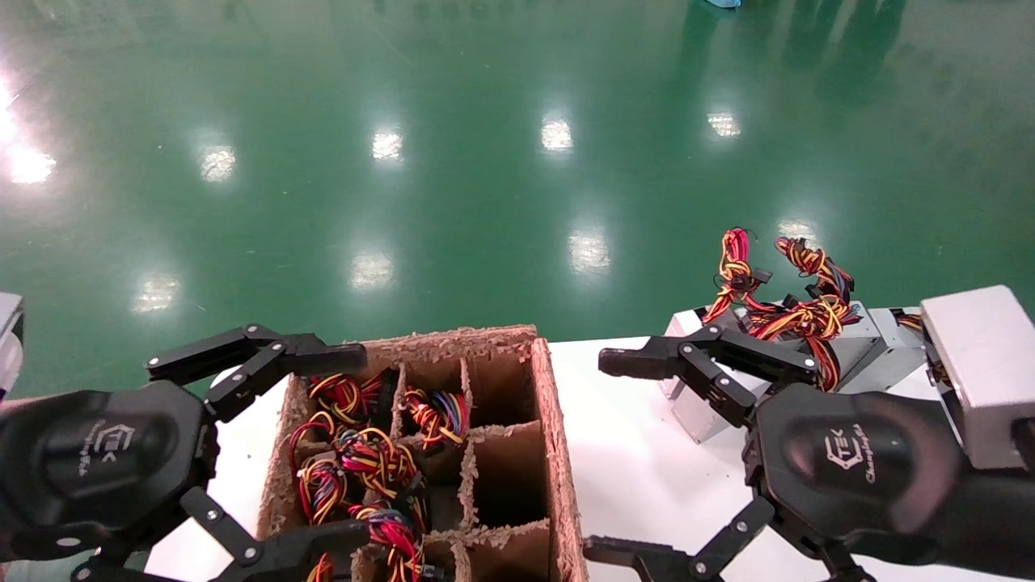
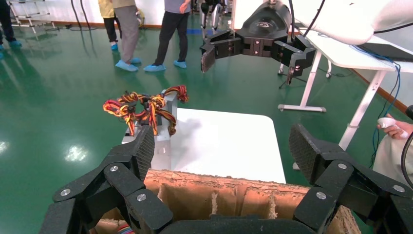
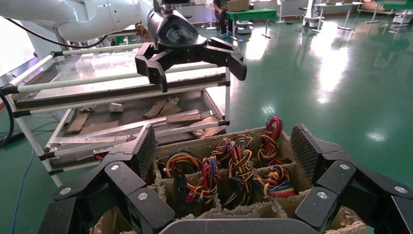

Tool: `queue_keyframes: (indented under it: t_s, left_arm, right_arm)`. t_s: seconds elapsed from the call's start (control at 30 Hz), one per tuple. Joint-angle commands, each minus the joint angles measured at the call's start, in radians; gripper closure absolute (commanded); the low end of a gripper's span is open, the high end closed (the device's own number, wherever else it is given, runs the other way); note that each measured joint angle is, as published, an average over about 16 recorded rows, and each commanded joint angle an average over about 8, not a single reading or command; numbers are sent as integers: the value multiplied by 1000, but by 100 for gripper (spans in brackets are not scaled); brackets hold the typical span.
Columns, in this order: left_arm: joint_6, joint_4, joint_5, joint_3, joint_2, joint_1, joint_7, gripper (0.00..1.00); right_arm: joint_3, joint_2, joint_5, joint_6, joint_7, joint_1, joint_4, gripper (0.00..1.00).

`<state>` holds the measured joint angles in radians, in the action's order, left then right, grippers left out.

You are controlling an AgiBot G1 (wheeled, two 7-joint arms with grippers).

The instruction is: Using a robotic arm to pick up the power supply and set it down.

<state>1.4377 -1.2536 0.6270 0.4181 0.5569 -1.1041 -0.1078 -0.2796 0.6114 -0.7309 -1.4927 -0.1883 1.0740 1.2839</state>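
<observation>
Power supplies (image 1: 857,347), silver-grey boxes, are shown grouped at the far right edge of the white table (image 1: 639,453), wire bundles upward; their long axes cannot be judged reliably; more wired units are seen in the divided cardboard box (image 1: 558,453), whose right-hand cells are vacant. The right gripper (image 1: 623,457) is held wide open and empty near the group; the left gripper (image 1: 348,453) is spread wide, empty, over the box. "ETEK" is possibly legible on both housings.
</observation>
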Motion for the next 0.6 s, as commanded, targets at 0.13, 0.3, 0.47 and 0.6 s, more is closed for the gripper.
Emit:
queue_keyframes:
  t_s: [0.13,0.3,0.47,0.6]
  left_arm:
    - [0,0,0,0,0,0,0,0]
    - [0,0,0,0,0,0,0,0]
    - [0,0,0,0,0,0,0,0]
    - [0,0,0,0,0,0,0,0]
  right_arm:
    - [0,0,0,0,0,0,0,0]
    - [0,0,0,0,0,0,0,0]
    - [0,0,0,0,0,0,0,0]
    - [0,0,0,0,0,0,0,0]
